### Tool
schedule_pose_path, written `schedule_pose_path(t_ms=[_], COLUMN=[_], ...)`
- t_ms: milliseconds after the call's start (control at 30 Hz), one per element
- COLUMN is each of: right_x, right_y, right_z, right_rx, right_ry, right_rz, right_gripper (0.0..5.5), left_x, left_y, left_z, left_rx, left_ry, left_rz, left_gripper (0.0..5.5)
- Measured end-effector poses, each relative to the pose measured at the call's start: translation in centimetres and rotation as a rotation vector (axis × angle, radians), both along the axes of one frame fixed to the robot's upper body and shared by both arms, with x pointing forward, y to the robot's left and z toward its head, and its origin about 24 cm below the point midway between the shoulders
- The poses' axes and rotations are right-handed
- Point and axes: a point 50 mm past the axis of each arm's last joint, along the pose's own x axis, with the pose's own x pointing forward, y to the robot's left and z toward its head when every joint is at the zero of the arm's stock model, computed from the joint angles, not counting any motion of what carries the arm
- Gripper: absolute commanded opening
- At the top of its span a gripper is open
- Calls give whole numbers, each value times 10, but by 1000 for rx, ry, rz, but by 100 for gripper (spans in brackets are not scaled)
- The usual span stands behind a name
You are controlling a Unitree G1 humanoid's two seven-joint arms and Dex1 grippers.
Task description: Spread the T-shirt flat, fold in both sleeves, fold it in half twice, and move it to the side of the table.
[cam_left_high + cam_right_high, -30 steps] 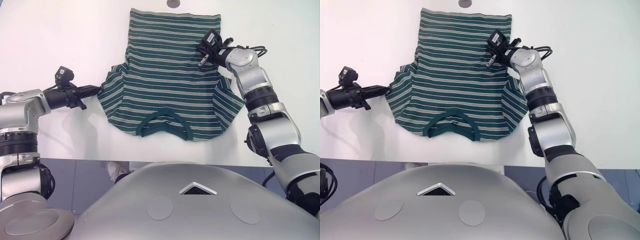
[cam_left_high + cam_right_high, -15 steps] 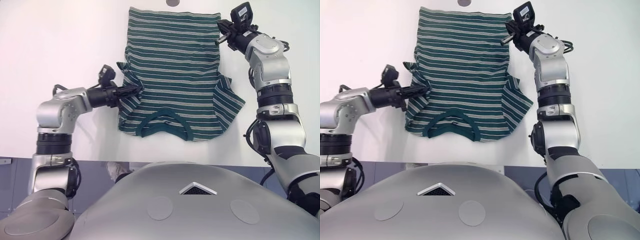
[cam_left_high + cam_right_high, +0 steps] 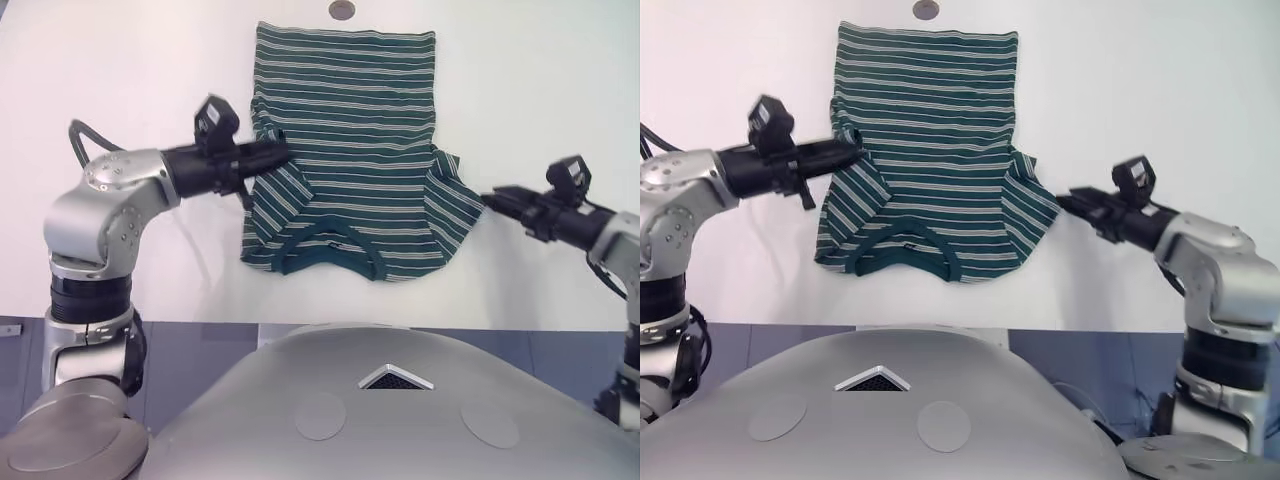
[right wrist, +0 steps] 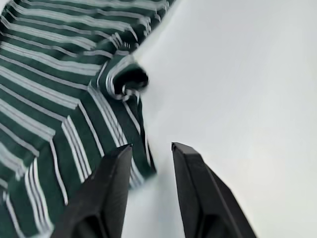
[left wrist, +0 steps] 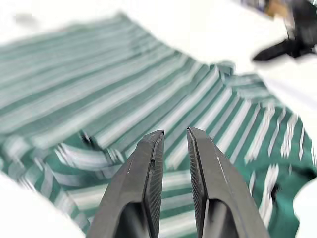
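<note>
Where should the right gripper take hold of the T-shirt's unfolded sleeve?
Probably at the outer hem of the right sleeve, coming in low from the robot's right: that edge sticks out flat on the table, facing the right gripper.

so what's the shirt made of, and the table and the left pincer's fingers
T-shirt: soft knit fabric, probably cotton jersey; it creases and drapes limply, and the stripes bend with the folds.
Table: smooth, hard white surface with a mostly matte finish, perhaps laminate; the look leaves it open.
Left pincer's fingers: rigid, dark grey and matte with crisp edges, likely plastic or coated metal.
</note>
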Motion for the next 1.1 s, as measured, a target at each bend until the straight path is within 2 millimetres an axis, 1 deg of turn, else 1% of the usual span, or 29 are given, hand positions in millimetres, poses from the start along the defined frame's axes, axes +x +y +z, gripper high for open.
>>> schedule_pose_path(t_ms=[100, 133, 200, 300, 400, 433, 533, 567, 667, 800, 867, 933, 967, 1033, 1067, 1100], right_x=[-2, 0, 11, 16, 15, 12, 6, 6, 7, 10, 15, 22, 24, 29, 30, 32], right_y=[-10, -13, -12, -12, -14, -11, -4, -2, -2, 0, 12, 37, 49, 78, 86, 97], right_z=[3, -2, -7, -10, -12, -13, -15, -15, -17, -13, 2, 32, 40, 46, 46, 41], right_rx=[-15, -12, 12, 55, 98, 119, 148, 150, 156, 157, 180, 199, 192, 182, 178, 157], right_ry=[47, 68, 57, 54, 72, 92, 121, 126, 123, 112, 69, -29, -59, -87, -87, -81], right_rz=[56, 50, 43, 26, 9, 27, 74, 80, 76, 71, 147, 324, 392, 550, 591, 645], right_gripper=[150, 150, 150, 150, 87, 71, 14, 3, 3, 3, 3, 3, 3, 3, 3, 3], left_x=[2, 2, 3, 4, 0, 0, 1, 2, 3, 4, 4, 4, 4, 4, 4, 5], left_y=[-5, -6, -9, -9, -4, -2, 0, 2, 4, 6, 6, 4, 3, -2, -3, -5], left_z=[-3, -5, -7, -13, -26, -31, -35, -38, -45, -49, -49, -50, -51, -52, -52, -51], left_rx=[-32, -39, -61, -68, -62, -61, -64, -59, -56, -55, -56, -60, -64, -72, -71, -70], left_ry=[-5, 0, -3, 1, 31, 45, 50, 55, 72, 76, 76, 79, 83, 88, 90, 86], left_rz=[63, 83, 108, 149, 187, 205, 224, 234, 250, 260, 260, 257, 254, 238, 235, 228], left_gripper=[82, 82, 82, 82, 82, 82, 82, 82, 82, 82, 82, 82, 82, 82, 82, 82])
